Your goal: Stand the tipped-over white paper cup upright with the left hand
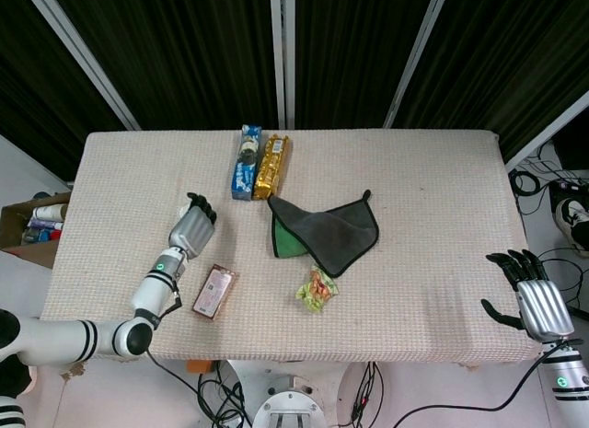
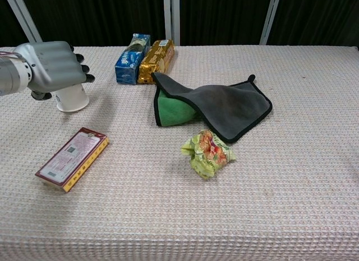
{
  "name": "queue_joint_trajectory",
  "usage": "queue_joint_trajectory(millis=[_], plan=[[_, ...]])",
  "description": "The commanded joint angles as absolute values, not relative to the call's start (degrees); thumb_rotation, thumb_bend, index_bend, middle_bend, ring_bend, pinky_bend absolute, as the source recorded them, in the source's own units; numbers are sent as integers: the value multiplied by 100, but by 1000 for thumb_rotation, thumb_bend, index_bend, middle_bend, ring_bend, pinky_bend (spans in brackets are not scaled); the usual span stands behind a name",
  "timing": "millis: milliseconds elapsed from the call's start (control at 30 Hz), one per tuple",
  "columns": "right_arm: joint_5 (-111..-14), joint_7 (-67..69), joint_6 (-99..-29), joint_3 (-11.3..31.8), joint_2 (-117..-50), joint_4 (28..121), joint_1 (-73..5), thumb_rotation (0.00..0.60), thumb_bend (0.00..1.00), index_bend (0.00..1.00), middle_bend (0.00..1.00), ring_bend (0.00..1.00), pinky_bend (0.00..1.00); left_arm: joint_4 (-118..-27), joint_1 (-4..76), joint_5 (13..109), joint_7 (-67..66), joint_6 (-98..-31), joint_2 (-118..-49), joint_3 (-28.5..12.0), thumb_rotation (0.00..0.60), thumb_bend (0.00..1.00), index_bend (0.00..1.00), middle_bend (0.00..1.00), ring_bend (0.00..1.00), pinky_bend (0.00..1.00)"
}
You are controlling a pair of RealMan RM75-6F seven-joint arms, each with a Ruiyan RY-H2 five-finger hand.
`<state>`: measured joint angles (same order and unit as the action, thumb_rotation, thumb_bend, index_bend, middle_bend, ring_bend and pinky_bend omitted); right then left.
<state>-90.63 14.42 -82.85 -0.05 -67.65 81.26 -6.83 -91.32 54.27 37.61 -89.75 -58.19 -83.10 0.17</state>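
My left hand point(image 2: 49, 69) grips the white paper cup point(image 2: 72, 99) from above, on the left side of the table. The cup points nearly straight down under the fingers, its lower end at or just above the tabletop; I cannot tell whether it touches. From the head view only the back of the left hand point(image 1: 191, 233) shows and the cup is hidden beneath it. My right hand point(image 1: 538, 304) hangs beyond the table's front right corner, fingers spread and holding nothing.
A flat red box point(image 2: 72, 158) lies just in front of the cup. Blue point(image 2: 129, 66) and gold point(image 2: 155, 60) snack boxes lie at the back. A grey-green cloth point(image 2: 216, 105) and a crumpled snack packet point(image 2: 207, 153) sit mid-table.
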Motion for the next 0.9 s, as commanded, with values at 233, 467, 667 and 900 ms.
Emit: queue_joint_trajectory(millis=[233, 467, 667, 900], plan=[[-9067, 1490, -8266, 2, -6723, 8131, -695, 600, 192, 198, 216, 75, 108, -9937, 4541, 4669, -5875, -6839, -7619, -617, 600, 320, 83, 99, 106, 202], [-9069, 1572, -8228, 18, -6741, 8072, -728, 600, 192, 198, 216, 75, 107, -9628, 3041, 5980, -1700, -7513, -7348, -671, 600, 283, 140, 117, 106, 201], [-9093, 1572, -8248, 33, -6736, 8038, -743, 600, 192, 197, 215, 74, 109, -8915, 2023, 6916, -158, -8256, -7235, -143, 600, 275, 170, 128, 106, 183], [-9124, 1516, -8253, 66, -6742, 8094, -790, 600, 191, 197, 209, 74, 108, -8827, 1189, 7659, -42, -8910, -6940, 503, 600, 255, 176, 135, 106, 169]])
